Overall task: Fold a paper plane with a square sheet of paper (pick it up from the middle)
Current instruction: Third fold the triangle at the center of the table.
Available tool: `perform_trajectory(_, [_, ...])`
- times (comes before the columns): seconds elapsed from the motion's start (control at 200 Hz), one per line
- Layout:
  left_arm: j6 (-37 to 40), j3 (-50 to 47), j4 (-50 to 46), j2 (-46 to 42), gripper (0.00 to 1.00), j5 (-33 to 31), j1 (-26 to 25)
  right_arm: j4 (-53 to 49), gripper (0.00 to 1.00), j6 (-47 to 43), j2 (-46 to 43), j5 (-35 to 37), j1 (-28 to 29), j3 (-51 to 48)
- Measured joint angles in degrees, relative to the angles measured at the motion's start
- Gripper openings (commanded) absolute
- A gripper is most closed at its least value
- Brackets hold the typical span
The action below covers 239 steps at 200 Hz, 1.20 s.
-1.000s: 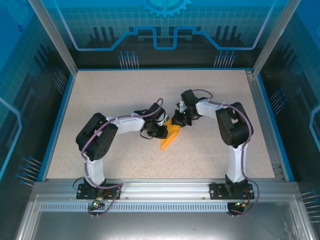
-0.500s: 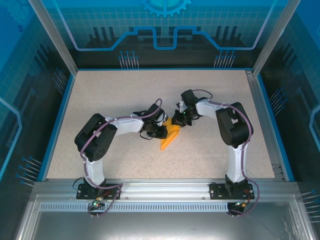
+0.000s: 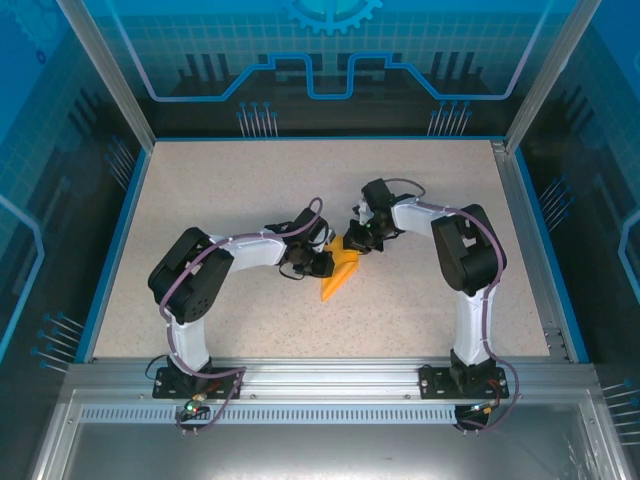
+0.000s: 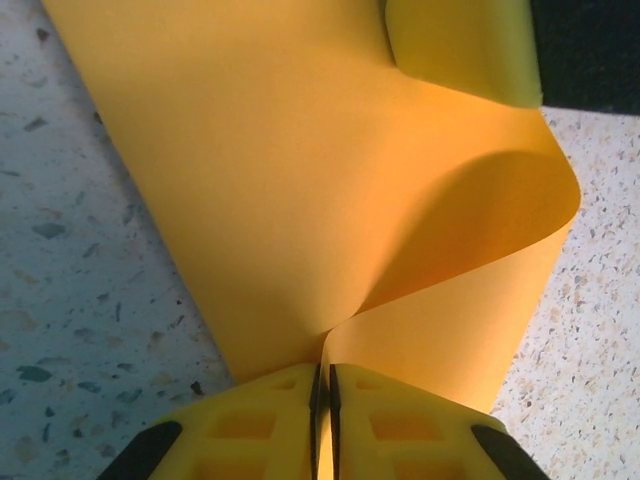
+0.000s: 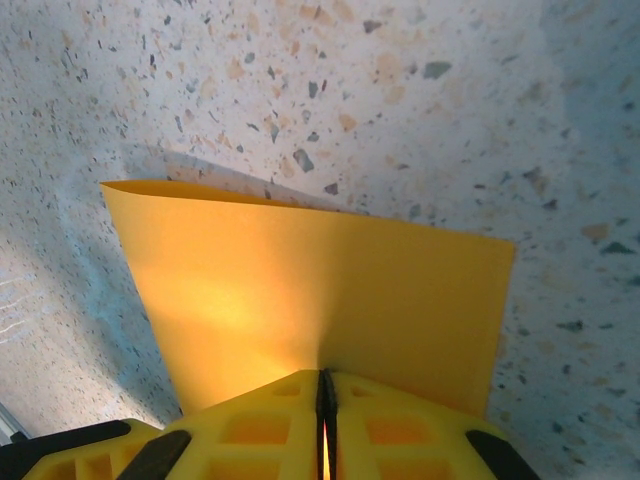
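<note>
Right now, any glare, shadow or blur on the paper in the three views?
Top external: even light, no glare, paper small but sharp. Left wrist: sharp; its curled flap shades the layer beneath. Right wrist: bright warm patch beside the right gripper; bluish shadow on the table at left.

this was a robot lab cell: a speckled tabletop (image 3: 220, 190) fenced by aluminium rails (image 3: 330, 372) and clear walls (image 3: 420, 50) printed with blue circuit graphics, left arm (image 3: 245, 248) and right arm (image 3: 465, 250) bolted at the near edge.

On table (image 3: 220, 190) ctr: paper sheet (image 3: 340, 276) btwn L jaws and R jaws.
</note>
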Motion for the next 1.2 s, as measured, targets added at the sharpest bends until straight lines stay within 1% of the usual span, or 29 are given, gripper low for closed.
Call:
perform_trajectory(0.365, [-0.2,-0.4,0.5,-0.2,0.12,0.0,0.1,0.0,0.12,0.0,0.0,0.0,0.0,0.0])
perform_trajectory(0.475, [-0.2,-0.4,0.5,-0.2,0.12,0.0,0.1,0.0,0.15,0.0,0.0,-0.2,0.0,0.0])
perform_trajectory(0.58, [-0.2,-0.4,0.5,-0.2,0.12,0.0,0.1,0.0,0.22,0.5,-0.5,-0.8,-0.1,0.0])
perform_trajectory(0.675, [-0.2,-0.4,0.5,-0.2,0.12,0.0,0.1,0.3,0.23,0.7,-2.7,-0.7,-0.9,-0.7])
perform_trajectory(0.72, [-0.2,-0.4,0.5,-0.2,0.12,0.0,0.1,0.7,0.21,0.7,-4.8,-0.3,-1.4,-1.7])
perform_trajectory(0.815, [-0.2,-0.4,0.5,-0.2,0.12,0.0,0.1,3.3,0.13,1.5,-11.3,0.5,-2.3,-6.1])
perform_trajectory(0.86, [-0.2,-0.4,0.5,-0.2,0.12,0.0,0.1,5.4,0.06,2.1,-15.1,0.7,-2.4,-9.4])
perform_trajectory(0.935, [-0.2,-0.4,0.5,-0.2,0.12,0.1,0.1,10.7,0.00,4.4,-21.6,0.4,-2.2,-16.5])
perform_trajectory(1.05, [-0.1,-0.4,0.5,-0.2,0.12,0.1,0.1,20.2,0.00,8.2,-29.2,0.2,0.0,-28.9])
perform_trajectory(1.1, [0.0,-0.4,0.5,-0.2,0.12,0.1,0.1,23.5,0.00,10.4,-30.5,0.5,2.6,-33.2])
perform_trajectory(1.195, [0.0,-0.4,0.5,-0.2,0.12,0.1,0.1,28.9,0.00,13.7,-30.8,0.9,8.7,-38.2])
